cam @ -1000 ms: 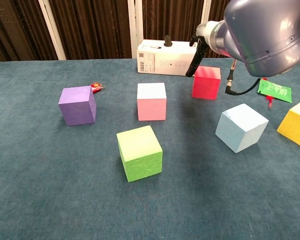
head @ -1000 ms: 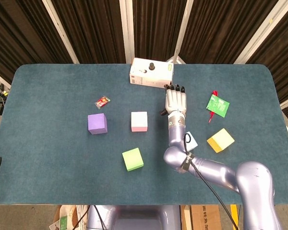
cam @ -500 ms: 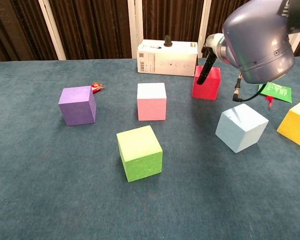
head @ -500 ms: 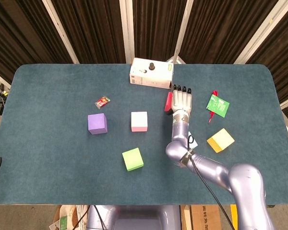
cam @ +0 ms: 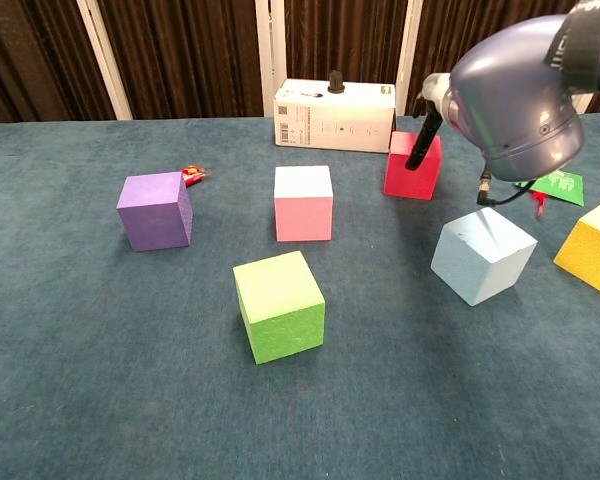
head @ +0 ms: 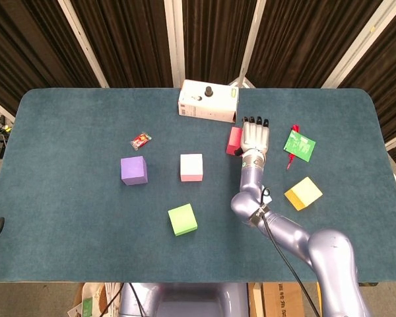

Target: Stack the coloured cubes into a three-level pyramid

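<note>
My right hand [head: 255, 137] lies flat above the table with its fingers stretched toward the far edge, holding nothing. The red cube [head: 233, 140] sits just to its left, partly hidden by it. In the chest view a dark finger [cam: 421, 142] hangs in front of the red cube [cam: 410, 168]. Spread over the table are a purple cube [head: 133, 170], a pink cube [head: 191, 167], a green cube [head: 183, 219] and a yellow cube [head: 303, 193]. The light blue cube [cam: 481, 255] is covered by my forearm in the head view. My left hand is barely visible at the left edge of the head view.
A white box [head: 208, 101] with a black knob stands at the back, close behind the red cube. A small candy wrapper [head: 140, 140] lies behind the purple cube. A green packet [head: 298, 145] rests right of my hand.
My right hand has slid to the right and slightly farther from me, uncovering most of the red cube. The cubes have not moved.
</note>
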Action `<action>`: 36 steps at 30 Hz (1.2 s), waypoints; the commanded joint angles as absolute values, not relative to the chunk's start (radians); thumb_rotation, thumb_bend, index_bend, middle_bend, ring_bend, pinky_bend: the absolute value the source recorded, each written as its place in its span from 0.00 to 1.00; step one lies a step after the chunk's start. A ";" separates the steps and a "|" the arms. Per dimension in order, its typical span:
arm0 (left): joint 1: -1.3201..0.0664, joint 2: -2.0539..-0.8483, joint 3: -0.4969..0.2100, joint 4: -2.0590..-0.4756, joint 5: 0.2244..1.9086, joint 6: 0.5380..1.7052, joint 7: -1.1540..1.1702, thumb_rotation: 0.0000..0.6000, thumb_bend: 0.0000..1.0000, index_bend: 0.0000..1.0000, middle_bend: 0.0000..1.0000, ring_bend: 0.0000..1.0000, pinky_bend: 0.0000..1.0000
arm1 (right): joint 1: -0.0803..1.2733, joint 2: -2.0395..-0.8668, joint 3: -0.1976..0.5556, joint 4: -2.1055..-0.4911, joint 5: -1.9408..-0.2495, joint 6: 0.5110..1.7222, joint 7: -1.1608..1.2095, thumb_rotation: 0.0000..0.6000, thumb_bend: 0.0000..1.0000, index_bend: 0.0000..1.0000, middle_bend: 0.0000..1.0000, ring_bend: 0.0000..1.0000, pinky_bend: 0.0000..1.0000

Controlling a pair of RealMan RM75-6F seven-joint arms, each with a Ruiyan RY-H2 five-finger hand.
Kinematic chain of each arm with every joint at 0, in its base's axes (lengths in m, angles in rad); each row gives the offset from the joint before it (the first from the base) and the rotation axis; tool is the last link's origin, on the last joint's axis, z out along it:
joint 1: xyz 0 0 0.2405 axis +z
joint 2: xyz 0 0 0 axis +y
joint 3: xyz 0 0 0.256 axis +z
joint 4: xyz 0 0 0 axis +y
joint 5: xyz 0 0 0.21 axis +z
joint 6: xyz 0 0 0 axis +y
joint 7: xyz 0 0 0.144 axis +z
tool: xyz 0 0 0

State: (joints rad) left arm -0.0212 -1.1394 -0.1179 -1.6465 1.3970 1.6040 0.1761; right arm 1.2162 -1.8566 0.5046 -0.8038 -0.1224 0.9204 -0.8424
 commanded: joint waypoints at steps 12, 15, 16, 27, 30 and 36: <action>-0.021 -1.140 -0.117 -1.650 1.396 1.603 0.181 1.00 0.39 0.05 0.00 0.00 0.00 | 1.217 -1.924 0.534 -0.675 -0.179 0.840 -0.822 1.00 0.18 0.28 0.31 0.11 0.00; -0.022 -1.140 -0.116 -1.651 1.398 1.601 0.181 1.00 0.39 0.05 0.00 0.00 0.00 | 1.219 -1.938 0.541 -0.653 -0.200 0.840 -0.810 1.00 0.18 0.34 0.34 0.15 0.00; -0.022 -1.140 -0.115 -1.652 1.399 1.601 0.181 1.00 0.39 0.05 0.00 0.00 0.00 | 1.219 -1.942 0.544 -0.647 -0.205 0.839 -0.806 1.00 0.18 0.34 0.35 0.15 0.00; -0.022 -1.135 -0.115 -1.653 1.398 1.597 0.171 1.00 0.39 0.06 0.00 0.00 0.00 | 1.214 -1.938 0.575 -0.658 -0.271 0.852 -0.768 1.00 0.18 0.35 0.38 0.17 0.00; -0.021 -1.135 -0.117 -1.650 1.401 1.602 0.169 1.00 0.39 0.06 0.00 0.00 0.00 | 1.202 -1.912 0.578 -0.716 -0.284 0.873 -0.776 1.00 0.18 0.35 0.38 0.17 0.00; -0.017 -1.133 -0.116 -1.645 1.414 1.614 0.149 1.00 0.39 0.06 0.00 0.00 0.00 | 1.137 -1.787 0.573 -0.963 -0.267 0.909 -0.826 1.00 0.18 0.35 0.38 0.17 0.00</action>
State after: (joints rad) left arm -0.0181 -1.1340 -0.1167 -1.6447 1.4129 1.6127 0.1509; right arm 1.1768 -1.8595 0.5755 -0.8399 -0.2741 0.8844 -0.7989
